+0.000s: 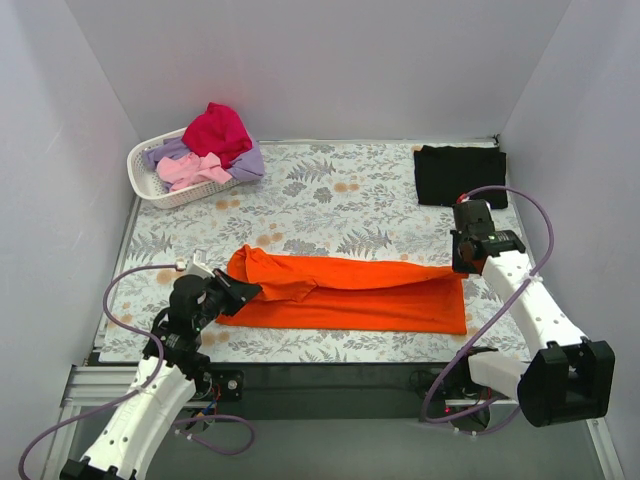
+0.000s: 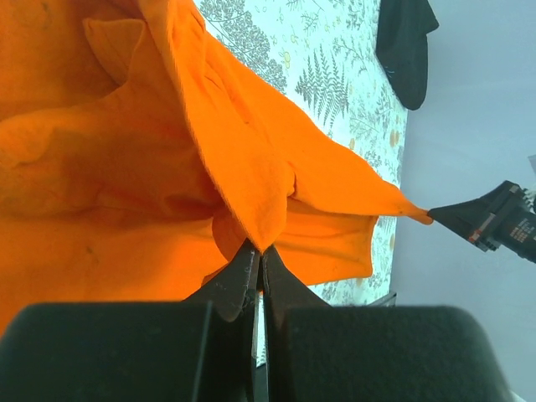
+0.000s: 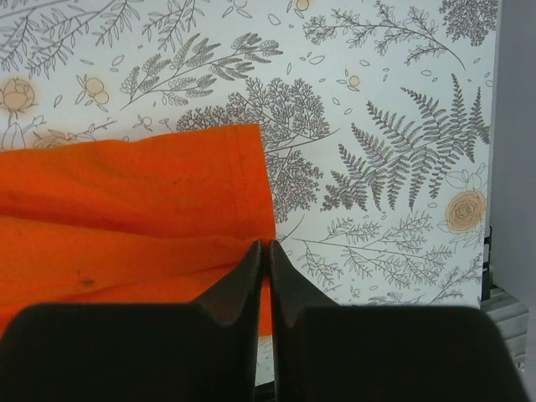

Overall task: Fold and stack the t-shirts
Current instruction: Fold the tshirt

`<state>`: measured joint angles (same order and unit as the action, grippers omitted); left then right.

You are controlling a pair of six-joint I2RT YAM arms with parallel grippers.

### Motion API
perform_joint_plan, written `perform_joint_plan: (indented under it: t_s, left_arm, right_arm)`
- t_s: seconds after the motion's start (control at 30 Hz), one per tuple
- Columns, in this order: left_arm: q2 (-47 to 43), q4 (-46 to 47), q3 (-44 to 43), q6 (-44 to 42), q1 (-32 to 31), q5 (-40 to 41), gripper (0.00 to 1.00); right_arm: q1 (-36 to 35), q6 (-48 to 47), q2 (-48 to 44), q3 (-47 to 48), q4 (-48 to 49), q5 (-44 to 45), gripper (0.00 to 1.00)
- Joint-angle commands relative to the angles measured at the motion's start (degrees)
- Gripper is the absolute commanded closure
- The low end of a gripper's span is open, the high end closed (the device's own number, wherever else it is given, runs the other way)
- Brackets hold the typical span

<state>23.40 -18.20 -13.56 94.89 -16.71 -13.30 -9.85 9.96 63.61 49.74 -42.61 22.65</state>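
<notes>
Since the orange t-shirt [image 1: 350, 290], stretched across the lower middle of the top view, looked light, limp and sag-prone, left gripper [image 2: 259, 251] and right gripper [image 3: 263, 249] each sat clamped on opposite ends, probably the best holds.

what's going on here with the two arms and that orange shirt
Both arms are on the orange t-shirt, stretched across the near part of the table cloth. The left gripper is shut on a fold at its left end, the right gripper on its right edge, so it looks mid-fold. A black t-shirt lies folded at the far right; the other shirts, magenta, pink and lavender, sit in the white basket, far left.
</notes>
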Motion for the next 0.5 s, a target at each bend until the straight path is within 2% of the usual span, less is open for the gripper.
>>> perform_joint_plan:
  t_s: [0.0, 0.47]
  left_arm:
    - [-1.1, -2.4, -2.3, 1.3, 0.1, -1.9, 1.0]
    - [1.2, -7.3, -6.2, 0.9, 0.0, -4.6, 1.0]
  right_arm:
    - [-1.6, -0.9, 2.6, 3.7, -3.2, 2.4, 0.99]
    - [-7.4, -1.0, 12.1, 8.1, -8.1, 3.1, 0.99]
